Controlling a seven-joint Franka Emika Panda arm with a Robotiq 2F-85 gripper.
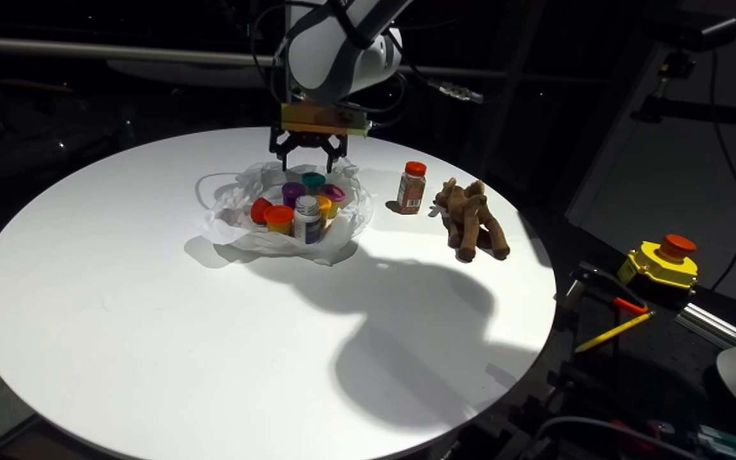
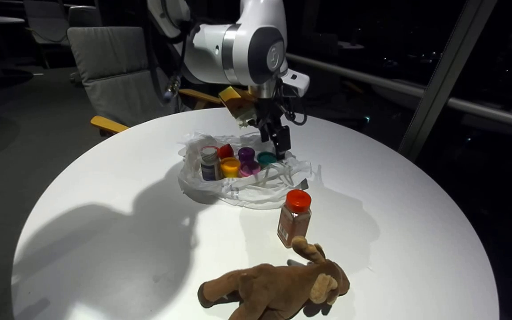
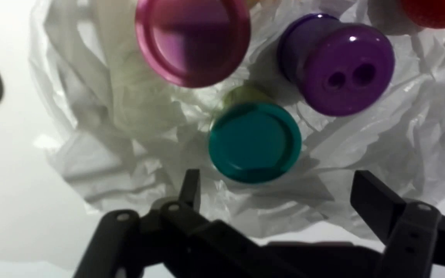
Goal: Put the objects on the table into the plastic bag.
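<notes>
The whitish, wrinkled plastic bag (image 2: 256, 195) lies spread on the round table, its crumpled sides around a cluster of small items. Within it stand a teal-lidded cup (image 3: 255, 143), a purple piece (image 3: 342, 67), a pink-lidded cup (image 3: 193, 42), a red piece (image 2: 226, 151), an orange-lidded cup (image 1: 278, 218), a yellow-orange one (image 2: 230, 167) and the grey canister (image 1: 307, 220). Outside the bag, the brown red-capped bottle (image 1: 411, 190) is upright, with the brown plush toy (image 1: 470, 217) beside it. My gripper (image 3: 278, 183) is open just above the bag, close to the teal cup, nothing between its fingers.
The white round table (image 1: 151, 345) has its far edge behind the gripper. Beyond the table, a dark side surface carries a yellow and red device (image 1: 662, 265) and a pencil (image 1: 614, 332). A grey chair (image 2: 109, 58) stands at the table's edge.
</notes>
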